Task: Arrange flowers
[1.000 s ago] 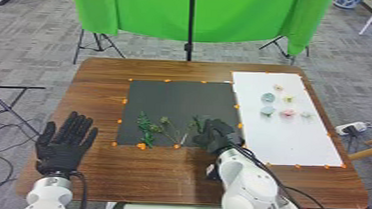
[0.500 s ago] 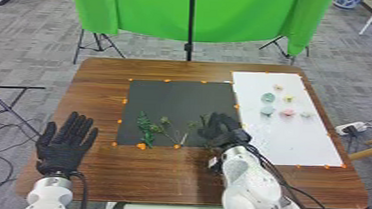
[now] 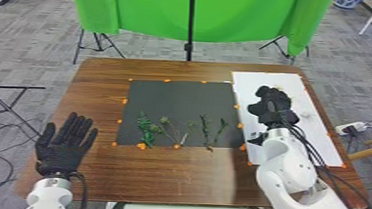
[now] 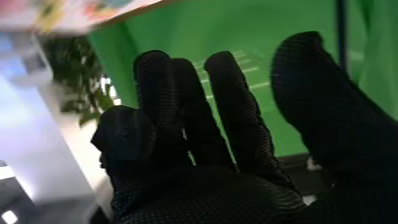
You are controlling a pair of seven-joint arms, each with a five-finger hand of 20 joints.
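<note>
At two o'clock, over the white sheet (image 3: 251, 84), the right hand (image 3: 274, 114) is loosely open, presumably to pick a pale flower (image 3: 307, 116). Green stems (image 3: 146, 128) line the six o'clock side of the dark mat (image 3: 178, 99), likely leaving space to top them; the spread left hand (image 3: 62, 150) rests clear at nine.

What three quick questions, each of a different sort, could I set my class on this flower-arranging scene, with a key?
1. True or false: the right hand is over the white sheet.
2. Choose one. The left hand is: (a) to the left of the leafy stems; (b) over the white sheet; (c) on top of the leafy stems.
3. Fill the gap: the leafy stems lie on a dark ____.

Key: 1 true; 2 a; 3 mat.
</note>
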